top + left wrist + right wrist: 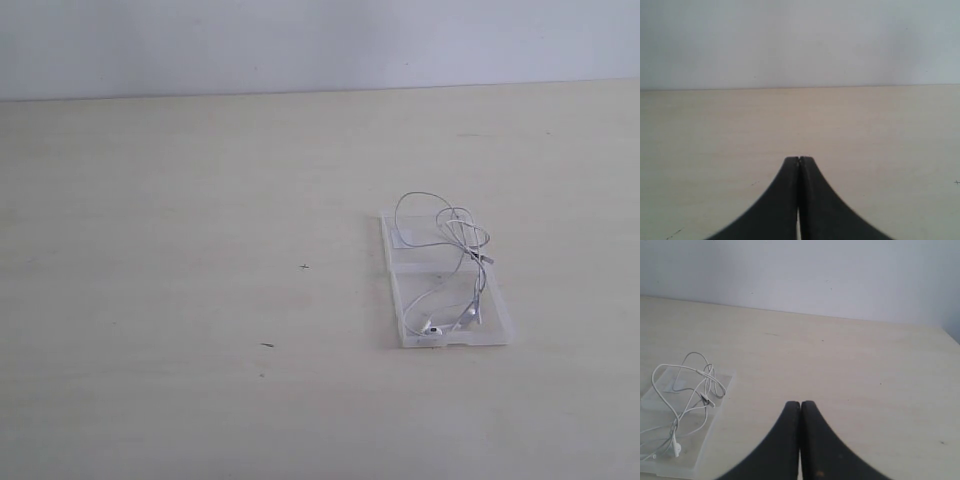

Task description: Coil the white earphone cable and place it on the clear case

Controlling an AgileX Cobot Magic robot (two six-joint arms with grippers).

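Exterior view shows no arms at all, just the cable (468, 238) lying in a loose tangle on top of the open case (405, 275), right of middle on the table (200, 300). The buds (437, 329) sit in the near half, and one loop (415, 197) pokes out past the far edge. The left gripper (799, 159) is pinched shut with nothing in it and sees only bare table. The right gripper (800, 403) is the same, shut and empty, parked well off to the side of the case. To me this looks basically done, or close to it. If anything's left, it's tucking that stray loop in. I'd go in with the right one, open it only a little, and grab at the knotted middle rather than the buds, since the cord is super thin and will slip past wide tips. The case looks light, so lift, don't drag, or it'll probably skate. The table is pale wood grain with a couple of tiny dark specks, plain whitish wall (300, 45) behind, nothing else around.
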